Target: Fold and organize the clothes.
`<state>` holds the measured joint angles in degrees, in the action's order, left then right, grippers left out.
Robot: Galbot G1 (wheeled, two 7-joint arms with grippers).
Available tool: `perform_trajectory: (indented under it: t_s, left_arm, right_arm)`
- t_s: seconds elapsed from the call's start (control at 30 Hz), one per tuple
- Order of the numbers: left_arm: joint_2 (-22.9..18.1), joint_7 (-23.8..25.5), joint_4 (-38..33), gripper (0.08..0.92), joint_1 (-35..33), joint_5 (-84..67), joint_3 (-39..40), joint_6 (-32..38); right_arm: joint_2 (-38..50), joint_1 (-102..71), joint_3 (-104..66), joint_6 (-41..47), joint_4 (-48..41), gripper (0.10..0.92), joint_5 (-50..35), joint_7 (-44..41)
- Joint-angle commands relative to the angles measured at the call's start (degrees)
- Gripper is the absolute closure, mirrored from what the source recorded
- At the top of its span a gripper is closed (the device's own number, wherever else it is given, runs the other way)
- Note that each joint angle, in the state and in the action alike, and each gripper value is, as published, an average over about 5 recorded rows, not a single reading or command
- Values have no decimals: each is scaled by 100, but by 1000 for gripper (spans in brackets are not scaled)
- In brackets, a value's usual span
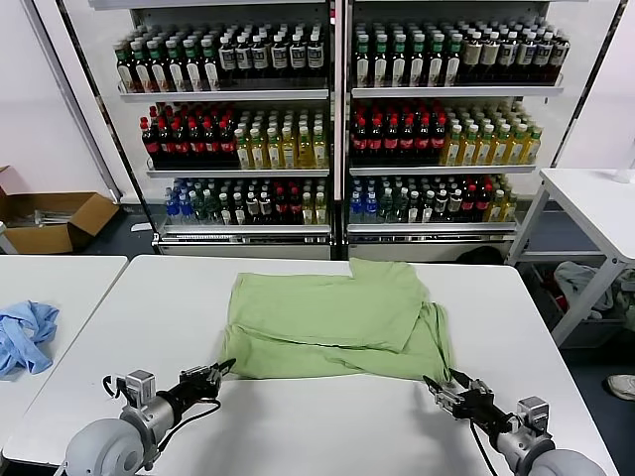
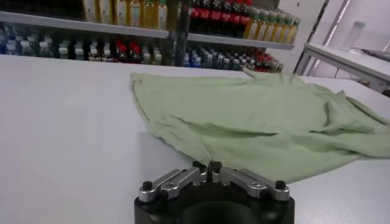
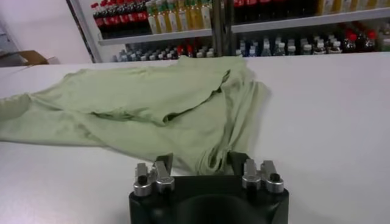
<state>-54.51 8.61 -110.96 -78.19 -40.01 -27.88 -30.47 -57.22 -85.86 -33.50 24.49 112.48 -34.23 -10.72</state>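
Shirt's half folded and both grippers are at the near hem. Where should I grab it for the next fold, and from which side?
Take the green shirt by its two near hem corners, approaching low from the robot's side. That edge is already pinched at its left corner by the left gripper, and the right gripper sits open at the right corner.

Both arms reach forward low over the near part of the work surface, forearms angled inward — each wrist roughly level. The left gripper (image 1: 217, 371) sits at the left, its fingers (image 2: 199, 165) pressed together at the tips. The right gripper (image 1: 438, 385) sits at the right — its fingers (image 3: 164, 164) stand spread, a clear gap between them.
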Motion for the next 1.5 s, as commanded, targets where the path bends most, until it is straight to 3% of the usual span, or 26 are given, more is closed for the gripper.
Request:
perform_trajectory:
  t_s: [0.03,0.4,1.03,1.23,1.5]
  left_arm:
    - [12,12,-10,907,-2,-1,-1,6]
    - [53,31,3,907,-12,-5,-50,15]
    - [258,160,-111,907,-270,-8,-169,98]
    - [437,66,-506,907,-821,17,-438,-50]
    - [572,-76,-1237,907,-2093,117,-1414,-105]
  right_arm:
    - [-7,125,123,-33,-159,617,61,1]
    - [97,56,-21,-70,-159,907,10,2]
    - [262,-306,-305,-169,9,916,-98,-47]
    - [195,-963,-574,-152,599,916,-92,-54]
    - [12,-2187,-1027,-149,1312,916,17,-62]
